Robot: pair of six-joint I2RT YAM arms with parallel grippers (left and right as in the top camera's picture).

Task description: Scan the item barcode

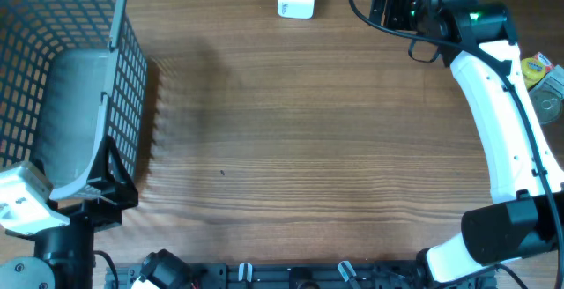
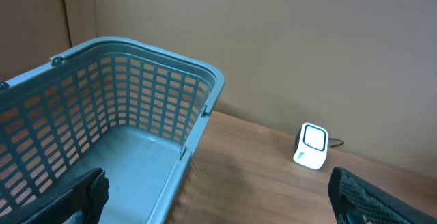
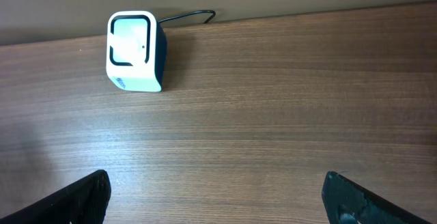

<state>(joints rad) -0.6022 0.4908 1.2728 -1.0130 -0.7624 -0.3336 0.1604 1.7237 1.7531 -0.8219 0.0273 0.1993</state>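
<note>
Right wrist view: the right gripper (image 3: pixel 215 183) is hovering with its two fingers spread wide and nothing between them. It is looking down at bare table (image 3: pixel 273 115), with the white scanner (image 3: pixel 134 51) sitting in the upper left of the frame, its window facing the camera. From overhead, that arm is reaching into the upper right corner, just right of the scanner. The left gripper (image 2: pixel 218 186) is likewise standing wide apart and holding nothing. It is hanging over the blue basket (image 2: pixel 157 52) at the left of its frame, and the basket floor showing there is lying bare. The only loose goods in sight are a few small things (image 1: pixel 539 69) poking in at the right edge of the overhead frame, yellow and green, too cropped to name; the item to scan is probably among them. So the task is looking barely begun — nothing is being held or shown to the scanner. Picking an item, turning its barcode to the window and presenting it are all remaining.
</note>
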